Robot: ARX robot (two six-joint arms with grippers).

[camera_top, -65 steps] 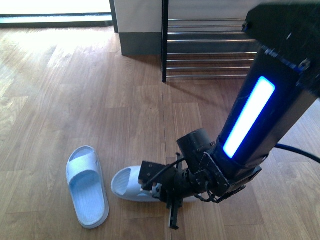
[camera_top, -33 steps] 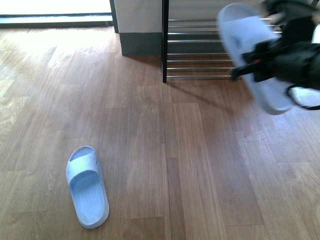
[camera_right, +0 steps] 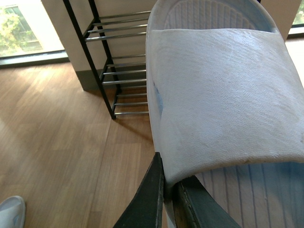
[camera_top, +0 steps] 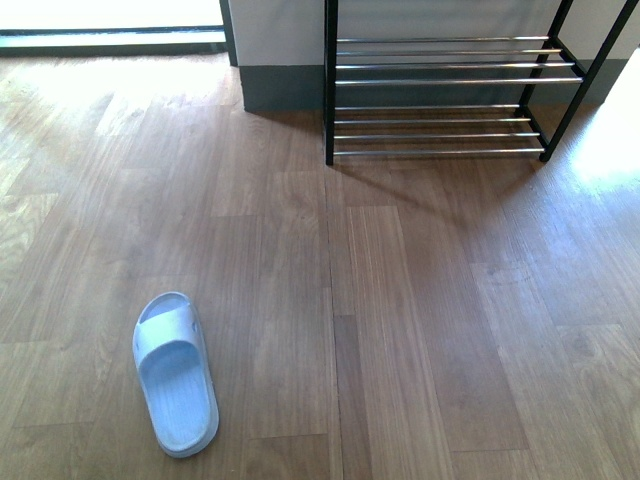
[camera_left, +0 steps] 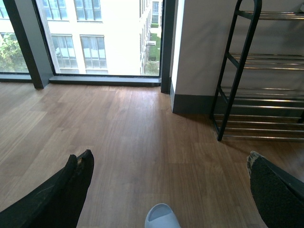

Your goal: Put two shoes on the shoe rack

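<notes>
your right gripper pinches the slide by its edge, long axis pointing away from the hand toward the shoe rack ahead.

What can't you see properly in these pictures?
1. Right wrist view: the held slide hides much of the shoe rack.
2. Left wrist view: the floor slide is cut off by the picture edge; only its tip shows.
3. Front view: neither arm nor the held slide is in frame.
</notes>
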